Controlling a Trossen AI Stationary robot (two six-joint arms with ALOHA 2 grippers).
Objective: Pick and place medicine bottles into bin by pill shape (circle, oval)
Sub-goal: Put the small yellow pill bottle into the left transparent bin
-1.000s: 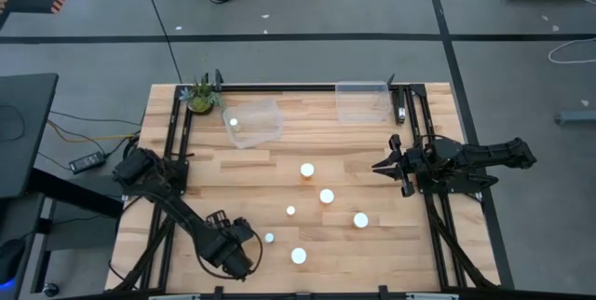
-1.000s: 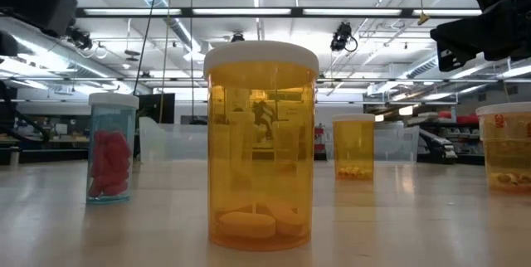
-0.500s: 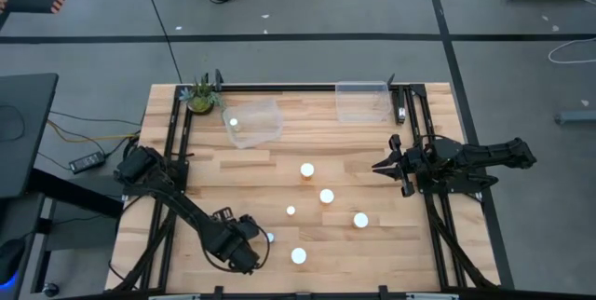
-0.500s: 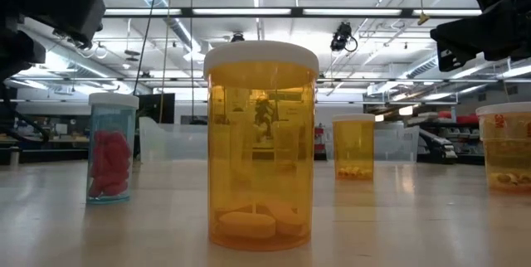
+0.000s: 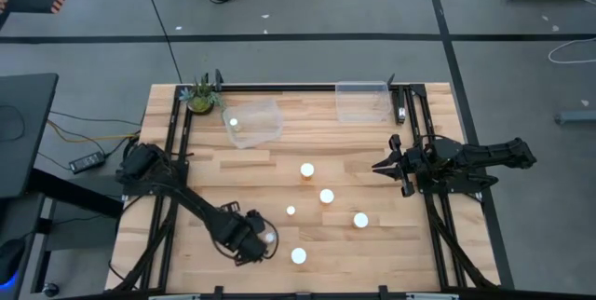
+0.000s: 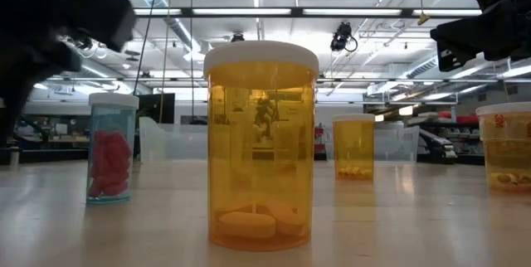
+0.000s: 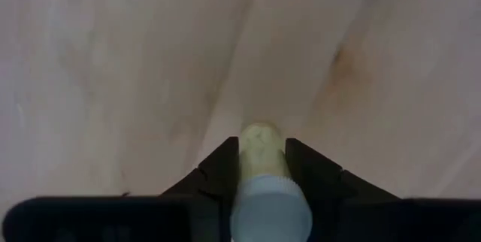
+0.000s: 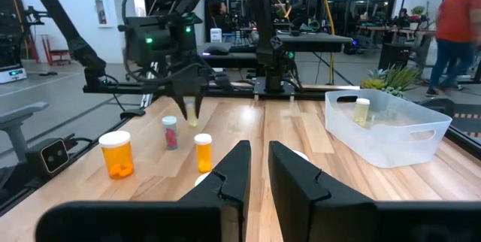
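Left tool [image 7: 261, 168]: clamped on a small bottle [image 7: 264, 178], near the front of the surface [image 5: 251, 165]. Right tool [image 8: 255, 168]: clenched empty, parked at the right edge.
Risk, as I judge it: I hold the bottle close to its cap, so it could tilt or slip on the lift.
Risk: pill shape unreadable from here; I may pick the wrong bin [image 5: 253, 121].

Six small white-capped medicine bottles [image 5: 327, 196] stand spread out mid-table with wide gaps of bare wooden table [image 5: 372, 142] between them; two clear plastic bins [image 5: 253, 123] block the far edge
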